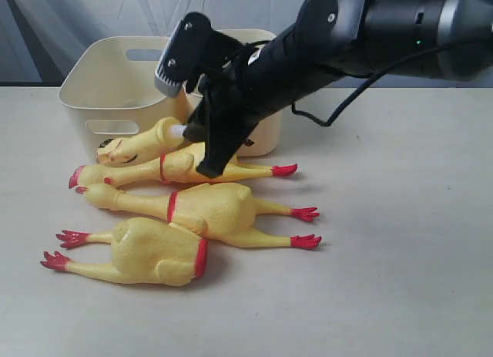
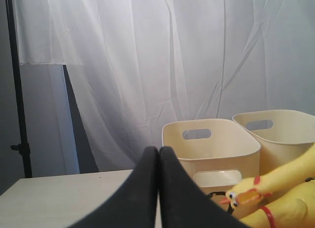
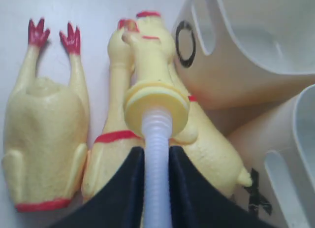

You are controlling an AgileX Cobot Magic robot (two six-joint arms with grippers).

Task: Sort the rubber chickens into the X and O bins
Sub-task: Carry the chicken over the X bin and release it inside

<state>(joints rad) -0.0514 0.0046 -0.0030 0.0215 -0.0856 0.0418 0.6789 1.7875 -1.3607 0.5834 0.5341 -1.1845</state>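
Low frontal exterior and downward right wrist both show bins [image 1: 115,79].

Rubber chickens [image 1: 208,210] side by side on the table [image 1: 400,257] — two bins [image 1: 85,95] just behind them

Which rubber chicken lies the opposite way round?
The frontmost chicken: its red feet point left in the exterior view; the middle chicken and rear chicken point theirs right.

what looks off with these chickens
The front chicken ends at its red band, headless. The right pincer grips a white ribbed tube on a loose head and neck, apparently detached from it.
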